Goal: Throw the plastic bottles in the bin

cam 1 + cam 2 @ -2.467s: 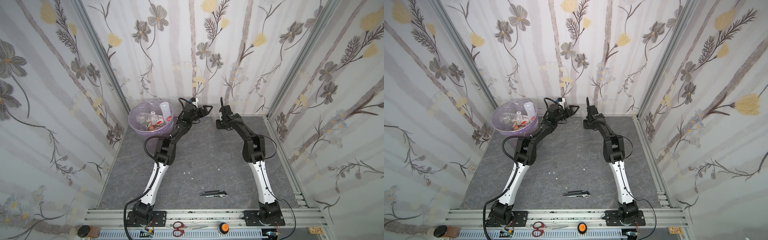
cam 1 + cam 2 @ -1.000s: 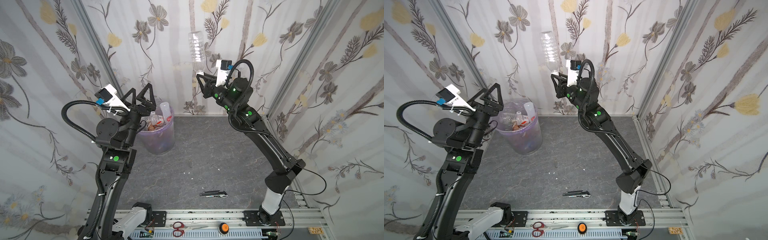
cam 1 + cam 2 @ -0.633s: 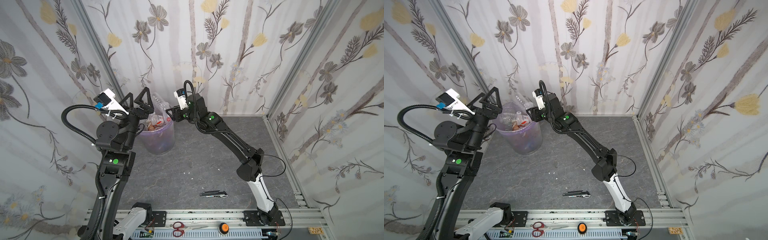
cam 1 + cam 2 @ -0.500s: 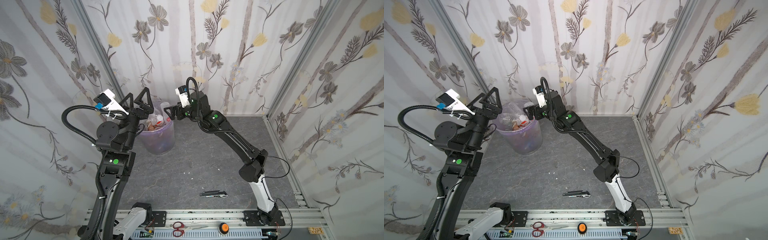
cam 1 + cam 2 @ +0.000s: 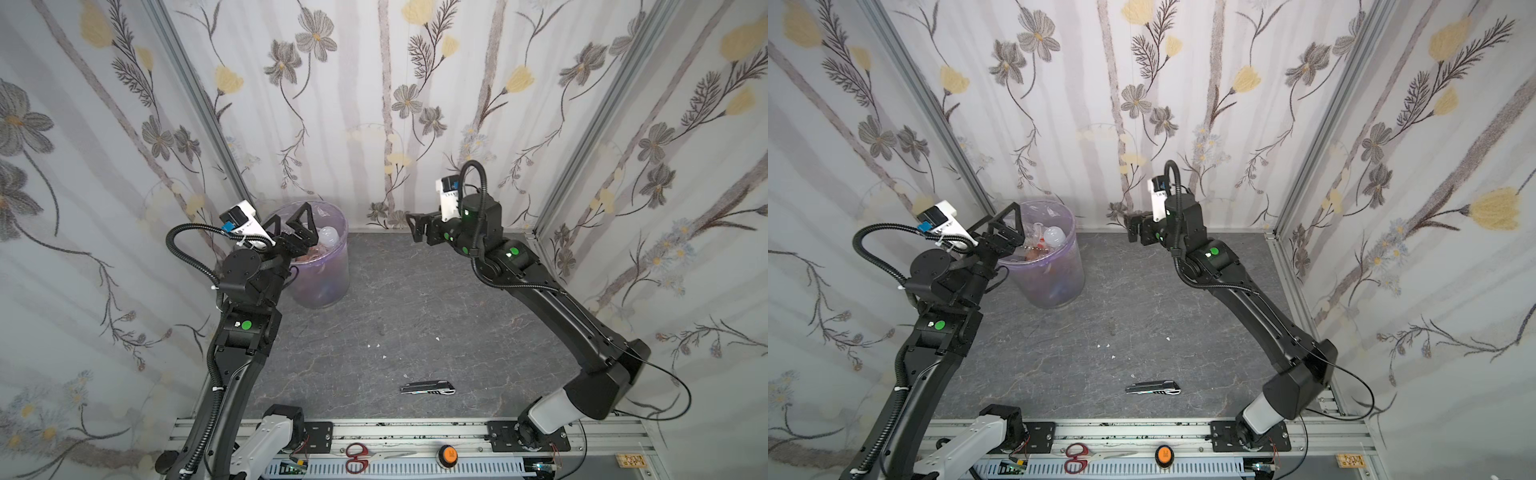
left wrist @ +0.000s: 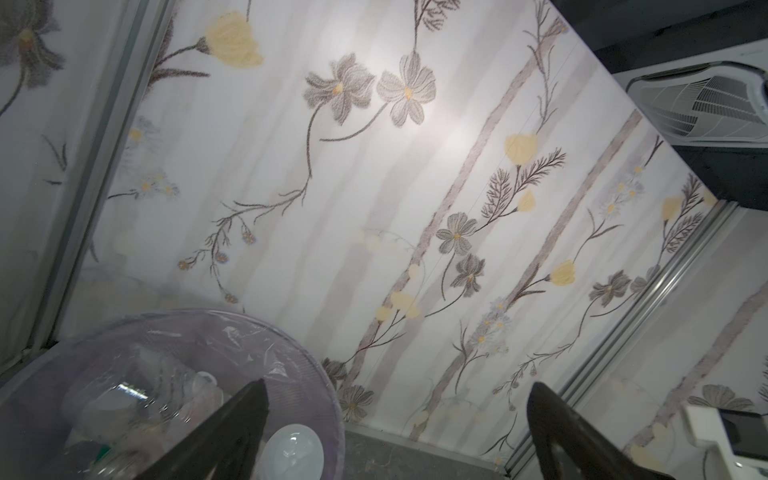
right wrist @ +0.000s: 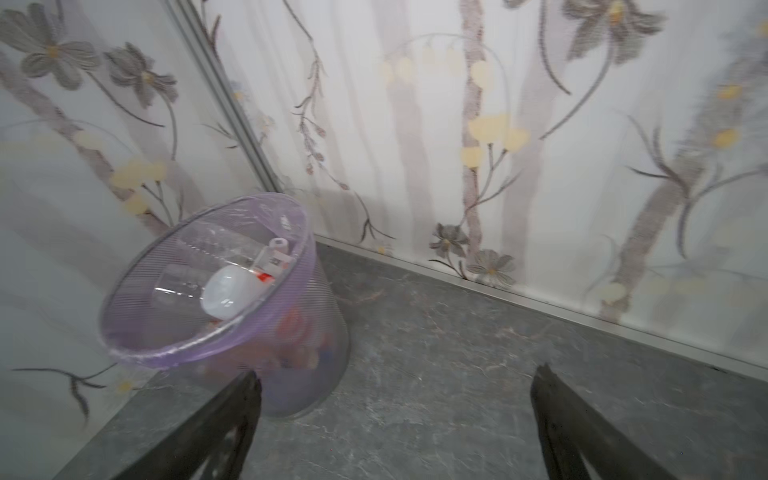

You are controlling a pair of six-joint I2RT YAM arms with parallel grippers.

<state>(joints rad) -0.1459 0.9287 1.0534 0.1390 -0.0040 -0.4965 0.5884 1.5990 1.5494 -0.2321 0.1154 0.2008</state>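
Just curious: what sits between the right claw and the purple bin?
Nothing; only bare grey tabletop between right gripper and bin, in both top views.

Legible text: none in any view.
Bottle label: white with a red band and a dark printed block, on a clear plastic bottle point(image 7: 271, 261) lying inside the round translucent bin point(image 7: 299, 340) lined with a lavender bag; the print is too blurred to read.
Rail tag: small yellowish printed tag point(image 5: 629, 460) by the aluminium front rail point(image 5: 415, 428), well apart from the bin at the diagonally opposite corner; the pattern is too small to read.
Right camera housing: tiny dark marks on the white right wrist-camera housing point(image 5: 1158, 195), to the right of the bin in a top view; unreadable.
Left camera housing: blue sticker point(image 5: 227, 227) on the white left wrist-camera housing point(image 5: 243, 210), just beside the bin; no letters discernible.
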